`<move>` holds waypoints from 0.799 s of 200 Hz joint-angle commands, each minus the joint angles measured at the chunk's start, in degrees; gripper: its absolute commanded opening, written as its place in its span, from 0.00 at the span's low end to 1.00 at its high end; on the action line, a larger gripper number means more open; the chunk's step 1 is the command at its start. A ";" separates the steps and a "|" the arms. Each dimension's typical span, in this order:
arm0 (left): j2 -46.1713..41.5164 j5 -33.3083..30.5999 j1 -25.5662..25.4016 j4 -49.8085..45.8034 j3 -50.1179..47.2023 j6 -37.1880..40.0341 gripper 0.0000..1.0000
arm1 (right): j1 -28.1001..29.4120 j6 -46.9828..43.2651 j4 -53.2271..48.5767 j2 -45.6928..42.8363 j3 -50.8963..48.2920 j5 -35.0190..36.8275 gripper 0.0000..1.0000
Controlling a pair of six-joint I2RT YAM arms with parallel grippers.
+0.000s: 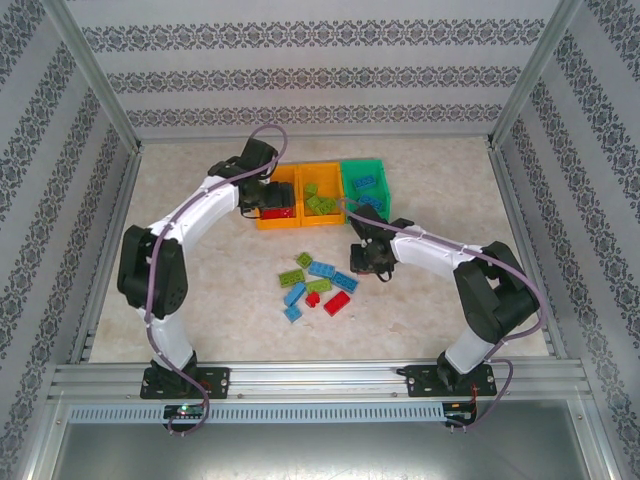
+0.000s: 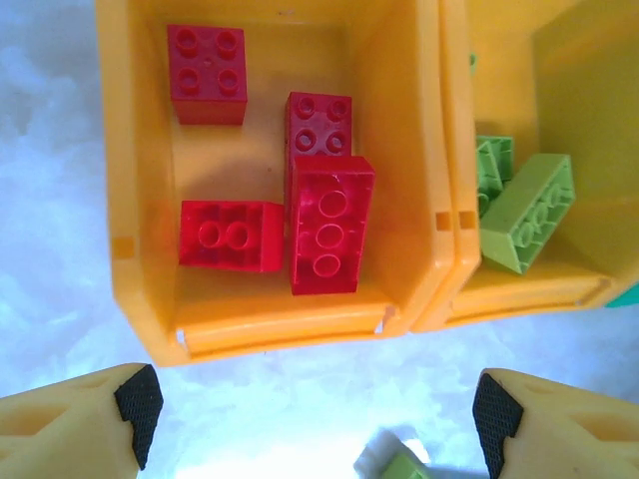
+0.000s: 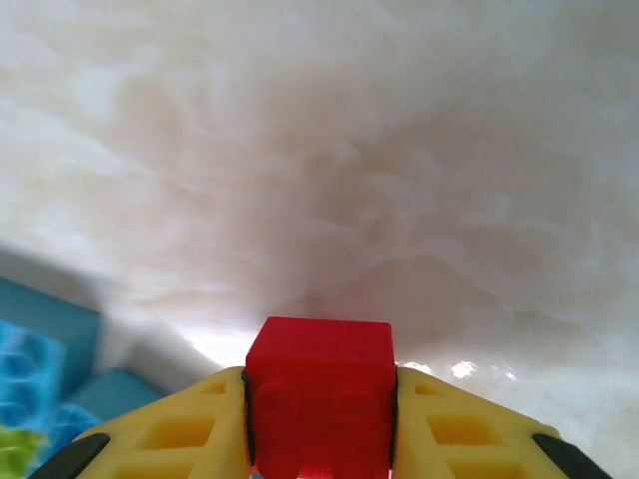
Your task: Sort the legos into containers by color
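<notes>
Now four red legos (image 2: 330,227) in bin (image 2: 140,200), one in right claw (image 3: 319,404).

A robotics lab test cell, seen from above: bare aluminium frame posts (image 1: 96,80) box in a pale, marble-look counter (image 1: 240,310), with the walls (image 1: 320,80) hung in striped, patterned paper as a backdrop. Two white-and-black arms, the left arm (image 1: 195,220) and the right arm (image 1: 440,255), are bolted side by side to a slotted metal rail (image 1: 320,378) at the near edge, with loose cables (image 1: 268,132) looping along them. Plastic legos (image 1: 318,285) and three small containers (image 1: 300,222) lie on the counter.
</notes>
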 commanded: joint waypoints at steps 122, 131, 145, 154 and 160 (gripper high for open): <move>-18.58 -2.00 -0.64 3.89 -22.49 6.83 0.91 | -1.01 12.36 10.52 29.35 48.67 -23.47 0.31; -19.38 -1.45 -0.62 4.10 -23.67 7.07 0.91 | -1.11 12.72 9.93 31.06 50.80 -23.42 0.33; -20.28 -0.29 -0.70 4.66 -25.61 7.00 0.92 | -1.37 13.41 9.87 33.40 53.29 -23.45 0.33; -20.65 0.49 -0.73 4.93 -26.62 6.87 0.92 | -1.51 13.77 9.59 34.74 54.76 -23.22 0.35; -20.80 0.84 -0.72 5.13 -27.32 6.71 0.92 | -1.64 13.98 9.26 35.47 55.76 -23.05 0.36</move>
